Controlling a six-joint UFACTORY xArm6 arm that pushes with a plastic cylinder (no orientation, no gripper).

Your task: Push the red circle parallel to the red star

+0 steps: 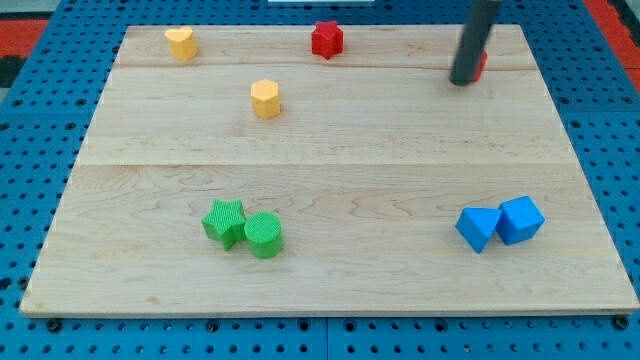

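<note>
The red star (pixel 327 39) sits near the view's top edge of the wooden board, a little right of centre. My tip (pixel 463 81) is down on the board at the view's upper right. The red circle (pixel 482 65) is almost wholly hidden behind the rod; only a red sliver shows at the rod's right side, touching or very close to the tip. That sliver lies a little lower in the view than the red star and far to its right.
A yellow heart (pixel 181 43) is at the top left and a yellow hexagon (pixel 265 99) below it. A green star (pixel 225 222) touches a green cylinder (pixel 264 236) at lower left. Two blue blocks (pixel 478 228) (pixel 521 219) touch at lower right.
</note>
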